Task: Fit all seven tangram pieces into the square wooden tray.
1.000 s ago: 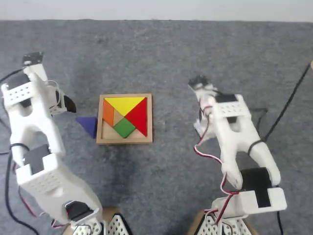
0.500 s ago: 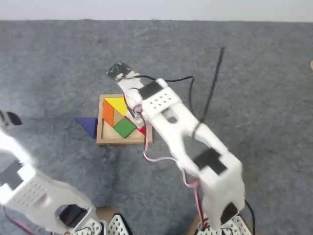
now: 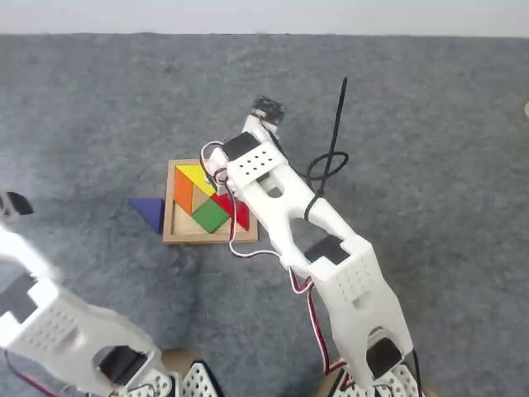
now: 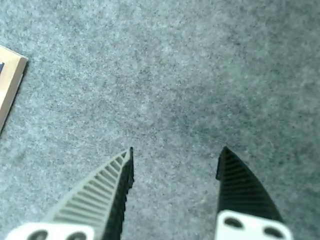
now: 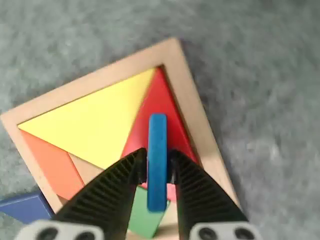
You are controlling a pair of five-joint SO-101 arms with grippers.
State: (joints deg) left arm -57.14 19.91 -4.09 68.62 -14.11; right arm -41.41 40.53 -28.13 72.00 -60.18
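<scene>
The square wooden tray point(image 5: 194, 107) lay on the grey tabletop point(image 3: 413, 124). It had a yellow piece point(image 5: 95, 125), a red piece point(image 5: 157, 92), an orange piece point(image 5: 50, 160) and a green piece point(image 5: 147, 222) in it. Some bare wood showed between them. The right claw point(image 5: 157, 155) hung just over the tray and pinched a light blue piece point(image 5: 157, 132), which stood on its thin edge. A dark blue piece point(image 3: 150, 211) lay outside, just beside the tray. The left claw point(image 4: 177, 150) was off to the side, spread wide with nothing in it. This looked like the step of putting the light blue piece in. Next, it likely had to be laid flat and turned to fit the gap.
</scene>
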